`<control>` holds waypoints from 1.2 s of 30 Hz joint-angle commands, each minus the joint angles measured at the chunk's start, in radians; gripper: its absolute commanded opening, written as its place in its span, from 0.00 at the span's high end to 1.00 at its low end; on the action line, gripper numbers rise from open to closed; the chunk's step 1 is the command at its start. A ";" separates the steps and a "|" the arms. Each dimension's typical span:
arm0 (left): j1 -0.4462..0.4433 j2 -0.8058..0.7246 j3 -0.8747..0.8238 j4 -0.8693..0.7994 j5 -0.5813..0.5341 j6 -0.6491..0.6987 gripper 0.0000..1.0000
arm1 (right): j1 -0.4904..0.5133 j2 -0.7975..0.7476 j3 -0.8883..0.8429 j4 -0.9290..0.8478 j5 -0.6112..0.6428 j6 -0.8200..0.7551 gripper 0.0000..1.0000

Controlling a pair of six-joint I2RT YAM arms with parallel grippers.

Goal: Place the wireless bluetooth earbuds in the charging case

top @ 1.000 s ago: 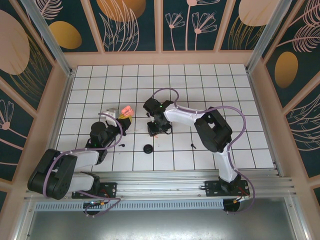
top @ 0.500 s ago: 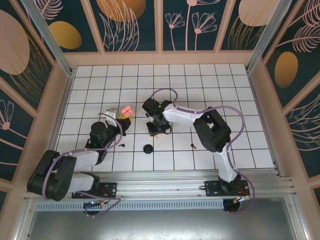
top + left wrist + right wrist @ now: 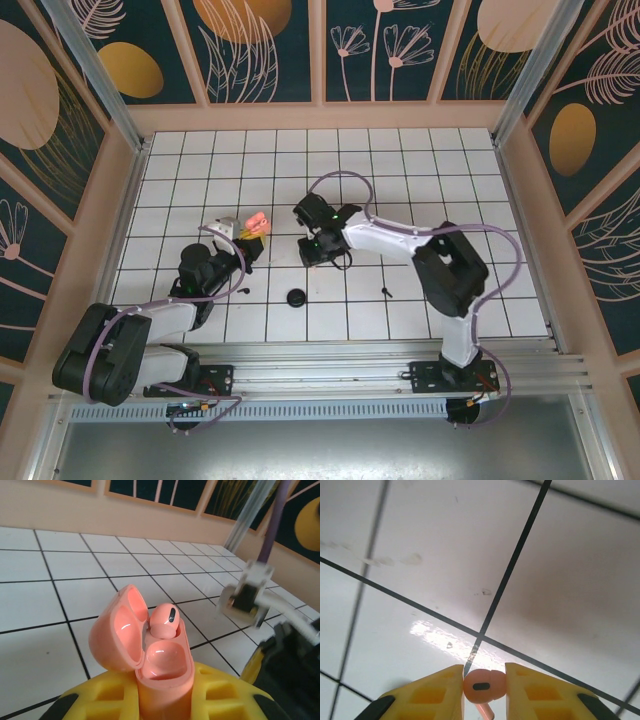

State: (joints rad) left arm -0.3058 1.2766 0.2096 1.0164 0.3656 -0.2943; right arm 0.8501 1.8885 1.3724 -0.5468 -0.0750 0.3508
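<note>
- Surface (image 3: pixel 420 180): white tiled floor of the cell, carrying every item; both arms are reaching toward its middle.
- Left pincer (image 3: pixel 247 236): is clamping together on the charging case (image 3: pixel 162 667) and holding it upright, lid swung open.
- Right pincer (image 3: pixel 484 681): is squeezing the loose pink earbud (image 3: pixel 481 685) by its head between the yellow pads (image 3: pixel 427 695), apparently just clear of the tiles, near the case but apart from it.
- Charging case: salmon pink, one socket filled, the nearer socket lying bare in the left wrist view.
- Black round disc (image 3: pixel 296 298): is lying on the surface toward the front, between the two arms, untouched.
- Seated pink earbud (image 3: pixel 163 622): is resting in the socket next to the lid.
- Black earbuds (image 3: pixel 243 292) (image 3: pixel 386 292): are lying on the tiles, one to either side of the disc.
- Step in hand, as judged: carrying the second pink earbud to the case. The next move is calling for lining the stem over the bare socket, lowering it straight in, then letting go.
</note>
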 commanded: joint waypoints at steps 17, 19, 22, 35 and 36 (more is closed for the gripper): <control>-0.150 0.217 0.161 0.336 0.126 -0.101 0.92 | 0.046 -0.515 -0.465 0.954 0.131 -0.097 0.79; -0.162 0.229 0.170 0.347 0.134 -0.104 0.92 | 0.059 -0.515 -0.472 0.980 0.121 -0.133 0.79; -0.171 0.237 0.178 0.356 0.141 -0.102 0.92 | 0.077 -0.508 -0.476 1.009 0.113 -0.173 0.79; -0.181 0.205 0.178 0.349 0.186 -0.061 0.92 | 0.084 -0.458 -0.461 1.067 0.102 -0.222 0.79; -0.181 0.203 0.178 0.348 0.186 -0.059 0.92 | 0.084 -0.455 -0.458 1.067 0.098 -0.222 0.79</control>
State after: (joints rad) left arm -0.4793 1.5051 0.3710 1.3209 0.5243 -0.3725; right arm 0.9295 1.4197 0.9077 0.4603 0.0257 0.1543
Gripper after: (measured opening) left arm 0.175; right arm 0.212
